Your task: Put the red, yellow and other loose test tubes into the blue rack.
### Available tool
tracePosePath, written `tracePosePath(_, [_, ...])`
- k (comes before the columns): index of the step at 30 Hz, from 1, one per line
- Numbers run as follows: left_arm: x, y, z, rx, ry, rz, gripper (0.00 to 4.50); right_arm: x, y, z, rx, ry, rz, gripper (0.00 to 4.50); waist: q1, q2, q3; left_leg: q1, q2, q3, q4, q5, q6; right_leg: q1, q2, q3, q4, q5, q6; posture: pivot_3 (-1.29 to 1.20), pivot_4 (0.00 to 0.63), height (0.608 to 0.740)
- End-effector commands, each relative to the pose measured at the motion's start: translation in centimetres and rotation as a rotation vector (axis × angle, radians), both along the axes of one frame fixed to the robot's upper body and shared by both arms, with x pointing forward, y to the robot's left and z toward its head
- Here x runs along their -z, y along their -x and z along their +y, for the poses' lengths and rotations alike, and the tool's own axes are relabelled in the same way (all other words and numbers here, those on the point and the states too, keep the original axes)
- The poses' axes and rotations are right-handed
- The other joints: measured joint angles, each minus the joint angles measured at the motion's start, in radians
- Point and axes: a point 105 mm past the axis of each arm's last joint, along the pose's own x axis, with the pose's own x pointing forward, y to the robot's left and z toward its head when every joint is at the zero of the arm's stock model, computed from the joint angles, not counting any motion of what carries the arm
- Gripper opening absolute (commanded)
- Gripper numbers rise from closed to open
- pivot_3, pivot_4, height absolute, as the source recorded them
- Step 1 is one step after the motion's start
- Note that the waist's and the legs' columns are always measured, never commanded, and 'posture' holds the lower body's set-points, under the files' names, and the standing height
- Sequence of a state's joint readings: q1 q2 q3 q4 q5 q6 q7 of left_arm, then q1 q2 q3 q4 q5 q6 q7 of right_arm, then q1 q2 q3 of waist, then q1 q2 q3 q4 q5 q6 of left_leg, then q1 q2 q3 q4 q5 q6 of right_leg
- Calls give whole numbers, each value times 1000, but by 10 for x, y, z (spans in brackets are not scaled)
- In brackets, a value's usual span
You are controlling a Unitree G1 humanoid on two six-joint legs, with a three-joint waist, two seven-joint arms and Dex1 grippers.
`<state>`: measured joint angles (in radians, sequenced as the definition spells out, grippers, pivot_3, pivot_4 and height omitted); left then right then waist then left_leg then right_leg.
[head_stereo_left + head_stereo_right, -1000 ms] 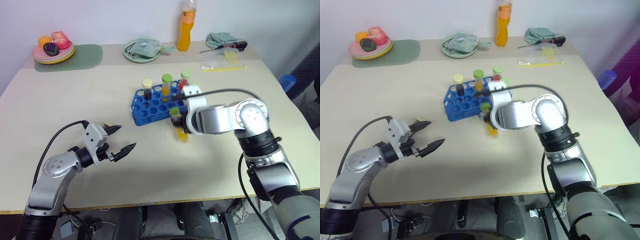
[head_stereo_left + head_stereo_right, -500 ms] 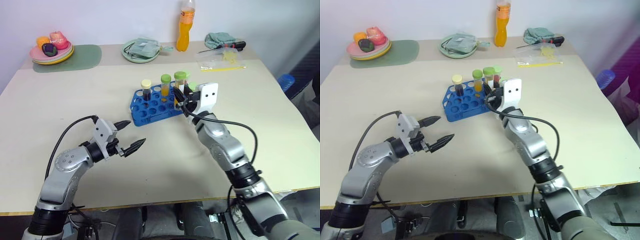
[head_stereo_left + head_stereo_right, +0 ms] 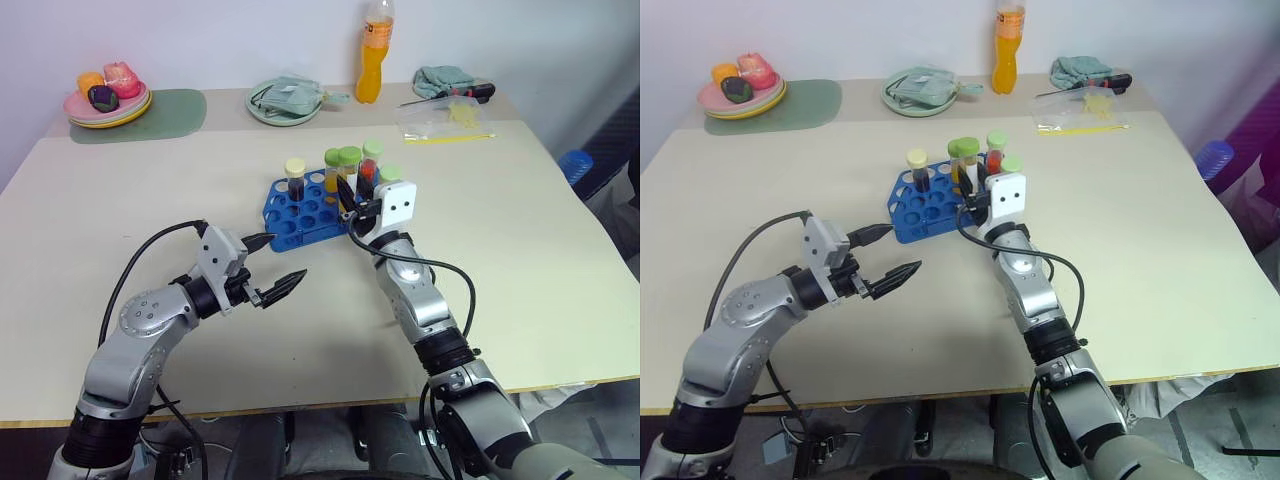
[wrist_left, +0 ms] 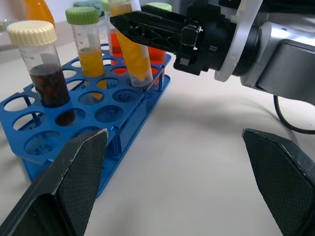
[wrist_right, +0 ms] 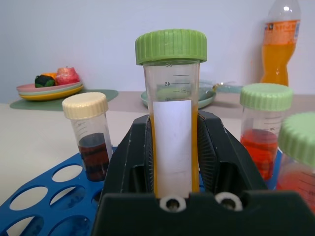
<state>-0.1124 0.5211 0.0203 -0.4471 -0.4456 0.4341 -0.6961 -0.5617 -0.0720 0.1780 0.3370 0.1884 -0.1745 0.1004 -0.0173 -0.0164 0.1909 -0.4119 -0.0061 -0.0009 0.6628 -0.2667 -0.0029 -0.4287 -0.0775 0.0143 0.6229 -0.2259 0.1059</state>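
The right gripper [image 5: 173, 162] clamps a yellow-liquid test tube [image 5: 172, 118] upright over the blue rack [image 3: 300, 212]. The left gripper [image 3: 272, 266] hovers nearby, jaws wide.

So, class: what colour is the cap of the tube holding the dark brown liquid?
Cream, on the brown tube in the rack; clearest in the right wrist view.

tubes [image 3: 294, 180] in rack [image 3: 300, 214], bottle [image 3: 372, 50] behind
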Motion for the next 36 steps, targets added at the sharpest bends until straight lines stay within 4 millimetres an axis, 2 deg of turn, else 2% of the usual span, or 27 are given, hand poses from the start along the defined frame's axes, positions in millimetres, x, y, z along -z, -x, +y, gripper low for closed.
tracePosePath(1, [-10,3,2,3,4,-39,4500,-10,-2,-1,10,-13,-50,750,0,0,0,0,0,0,0,0,0,0,0,0,0,0,0,0,150,740])
tracePosePath(13, [-5,3,5,-1,3,-36,4500,-2,-9,-2,22,-3,-57,750,1,0,0,2,0,0,0,1,-2,0,0,0,4,0,0,0,150,740])
tracePosePath(21, [-1,4,8,-7,2,-29,4500,7,-5,2,-21,-12,-48,750,0,0,0,2,-1,0,0,1,-2,0,0,0,5,0,0,0,150,740])
tracePosePath(22, [0,4,9,-9,2,-26,4500,6,-4,3,-33,-17,-50,1791,0,0,0,3,-1,0,0,1,-2,0,0,0,5,0,0,0,150,740])
tracePosePath(24, [1,4,11,-20,1,-20,4500,2,-3,2,-34,-19,-68,2753,-1,0,0,3,-1,0,0,1,-2,0,0,0,5,0,0,0,150,740])
tracePosePath(27, [-8,-1,28,-98,-7,-30,4500,-19,3,-6,-6,-13,-138,4246,-2,1,0,3,-1,-1,0,1,-2,0,0,0,5,0,0,0,150,740])
tracePosePath(30, [-26,-5,48,-168,17,-4,4500,-37,19,-7,-92,18,-183,4246,1,1,0,3,0,-1,0,1,-2,0,0,0,6,0,0,0,150,740])
tracePosePath(33, [-36,-10,72,-249,-25,78,4500,-45,41,-5,-238,93,-186,4246,4,1,0,3,-1,-2,0,1,-2,0,0,0,6,0,0,0,150,740])
tracePosePath(36, [-43,-13,85,-299,-177,124,4500,-44,61,-6,-362,199,-167,4246,2,0,0,3,-1,-3,0,1,-2,1,0,-1,6,0,0,0,150,740])
